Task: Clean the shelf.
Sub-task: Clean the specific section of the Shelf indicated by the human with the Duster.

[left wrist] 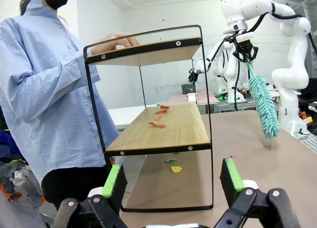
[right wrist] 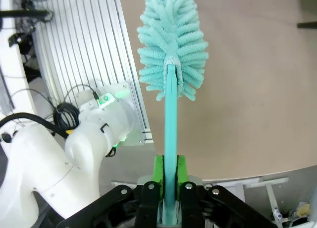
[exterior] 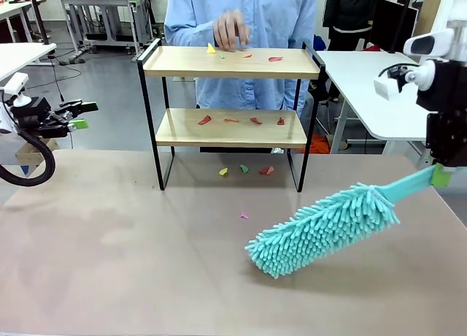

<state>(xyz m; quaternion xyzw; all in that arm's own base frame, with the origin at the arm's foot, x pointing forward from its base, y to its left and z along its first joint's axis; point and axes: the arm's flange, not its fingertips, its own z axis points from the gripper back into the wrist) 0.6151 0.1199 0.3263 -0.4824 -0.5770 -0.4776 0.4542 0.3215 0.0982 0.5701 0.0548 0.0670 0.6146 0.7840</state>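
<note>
– Nearest to us, well in front of the small two-tier shelf of light wooden boards in a thin black metal frame, and off towards its right end, what is that?
– A fluffy teal microfibre duster on a flat teal plastic handle. Its head slants down low over the dull pinkish-brown table; whether the tip touches, I cannot tell.
– Who has hold of it?
– The right gripper, out beyond the shelf's right end. Its jaws are clamped tight on the end of the handle, a green pad on each flat side.
– And the left gripper?
– It hangs beyond the shelf's left end, well apart from it and pointing at that end. Its jaws are spread wide, with nothing between them.
– Where does the shelf stand?
– Upright on the far part of the table, about midway across.
– Is it clean?
– No. A small pink scrap lies on the table in front of the shelf. Yellow, green and red scraps lie on the table under the lower board. Red and orange bits are strewn along the lower board. A yellow chip and red flecks sit on the top board.
– And behind the shelf?
– A person in a light blue shirt stands just behind it. One hand is over the top board, fingertips down, just beside the yellow chip.
</note>
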